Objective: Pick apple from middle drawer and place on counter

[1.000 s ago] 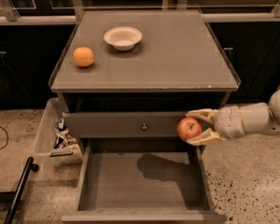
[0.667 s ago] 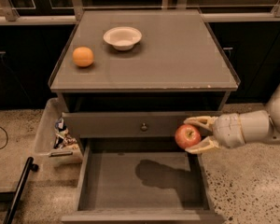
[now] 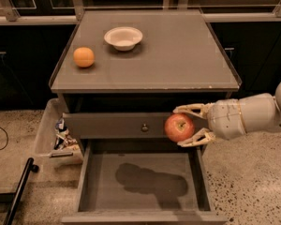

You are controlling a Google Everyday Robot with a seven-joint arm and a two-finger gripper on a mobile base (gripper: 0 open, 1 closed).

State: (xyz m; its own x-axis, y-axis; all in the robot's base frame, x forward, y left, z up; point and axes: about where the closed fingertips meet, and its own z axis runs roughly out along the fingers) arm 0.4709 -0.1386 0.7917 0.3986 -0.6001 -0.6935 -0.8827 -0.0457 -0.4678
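Tool (image 3: pixel 183 124) clamped on apple (image 3: pixel 179 127), above open middle drawer (image 3: pixel 140 177), right side.

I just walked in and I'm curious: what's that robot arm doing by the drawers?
The robot's gripper is holding a red apple between its two fingers, in the air above the open middle drawer and in front of the drawer front with the knob. The floor of the open drawer is bare. The apple is not yet on the counter, where an orange and a white bowl sit. It probably goes up there next.
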